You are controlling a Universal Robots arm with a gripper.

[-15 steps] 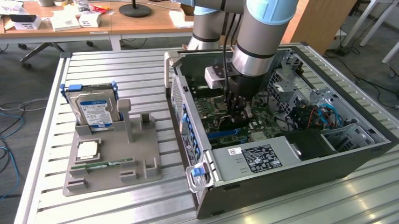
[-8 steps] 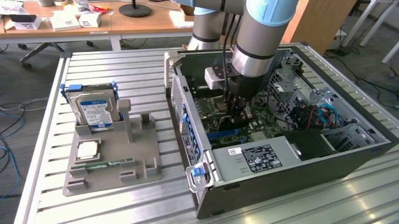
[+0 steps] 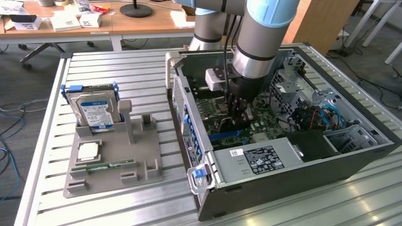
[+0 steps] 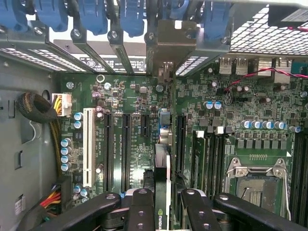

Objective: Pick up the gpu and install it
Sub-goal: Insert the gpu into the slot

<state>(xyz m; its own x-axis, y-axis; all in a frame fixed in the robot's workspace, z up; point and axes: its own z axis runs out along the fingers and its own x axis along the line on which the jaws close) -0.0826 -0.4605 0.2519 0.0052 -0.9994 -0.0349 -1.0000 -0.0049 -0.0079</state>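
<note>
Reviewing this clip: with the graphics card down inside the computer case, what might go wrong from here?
1. The jaws hold the graphics card edge-on among several close parallel slots; slightly off, it may press into the wrong one.
2. Its metal end plate sits by the blue clips at the case's rear and may catch there.
3. Small capacitors stand near the slots; a sideways slip could knock them.

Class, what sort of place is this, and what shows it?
Probably a robotics lab: a robot arm reaches into an open computer case on a slatted metal table, office desks behind.
</note>
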